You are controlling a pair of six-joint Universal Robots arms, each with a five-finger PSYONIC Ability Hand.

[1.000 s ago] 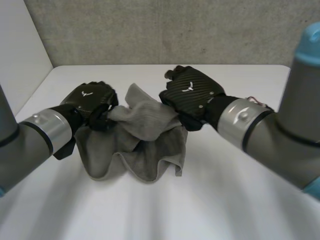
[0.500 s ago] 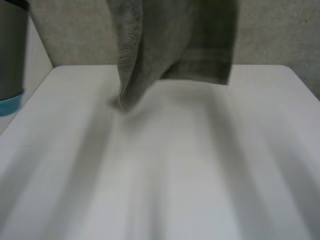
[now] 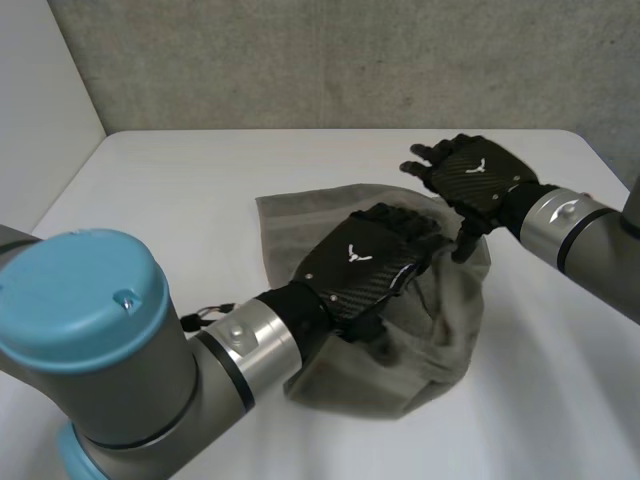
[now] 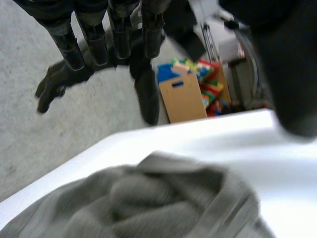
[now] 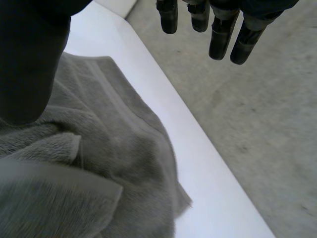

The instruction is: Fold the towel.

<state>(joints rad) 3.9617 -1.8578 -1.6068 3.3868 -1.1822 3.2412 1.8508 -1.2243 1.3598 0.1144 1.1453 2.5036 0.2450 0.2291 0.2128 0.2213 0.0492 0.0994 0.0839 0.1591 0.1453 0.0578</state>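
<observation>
A grey towel [image 3: 300, 215] lies crumpled and partly spread on the white table [image 3: 150, 200]. My left hand [image 3: 360, 265] is over the towel's middle with its fingers straight, holding nothing. In its own wrist view its fingers [image 4: 94, 39] stand straight above the bunched towel [image 4: 163, 203]. My right hand [image 3: 480, 180] hovers open over the towel's far right edge. From the right wrist, its fingers [image 5: 220, 29] are spread straight and clear of the towel [image 5: 89, 163] under the palm.
Grey floor shows beyond the table's far edge [image 3: 330, 130]. Beyond the table, on the floor, stands a cardboard box [image 4: 184, 99] with coloured items beside it. Bare tabletop surrounds the towel on the left and at the front.
A second ago both hands held the bunched towel; then it hung lifted in front of the camera. Now it lies on the table and both hands have let go.
</observation>
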